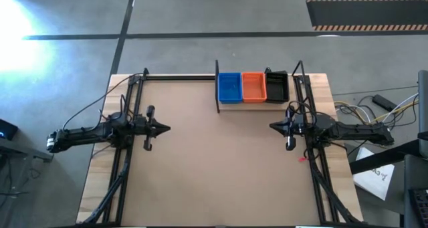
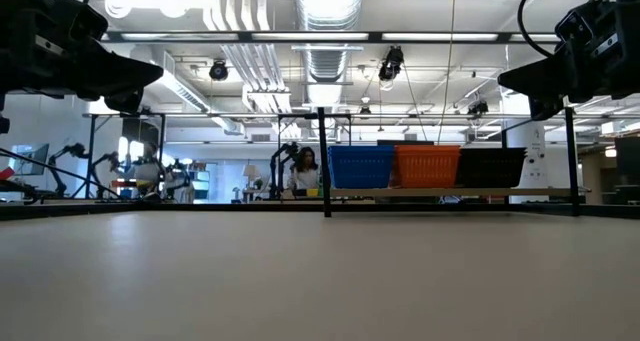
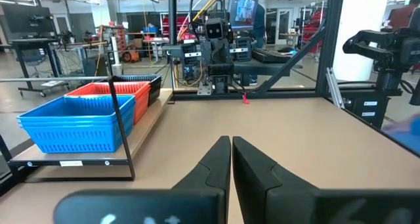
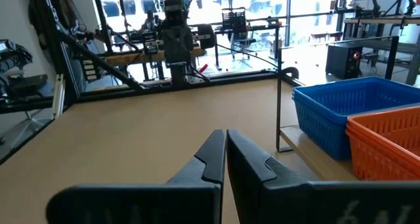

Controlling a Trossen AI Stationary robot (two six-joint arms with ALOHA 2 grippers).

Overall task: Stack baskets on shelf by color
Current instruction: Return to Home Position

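Observation:
The shelf (image 1: 254, 103) stands at the table's far edge, right of middle, with thin black uprights at its ends. On its plank sit the blue baskets (image 1: 229, 87), the orange baskets (image 1: 253, 86) and the black baskets (image 1: 277, 86), side by side from left to right, each a nested pile by colour. They also show in the low view as blue (image 2: 361, 167), orange (image 2: 427, 166) and black (image 2: 490, 167). My left gripper (image 1: 167, 128) hovers shut at the table's left. My right gripper (image 1: 272, 126) hovers shut at the right, nearer than the shelf.
Black metal frame rails run along the table's left side (image 1: 127, 148) and right side (image 1: 314, 168). The brown tabletop (image 1: 214, 168) lies between the two arms. Cables and papers lie on the floor beyond the right edge (image 1: 374, 168). A person sits far off in the room (image 2: 303, 169).

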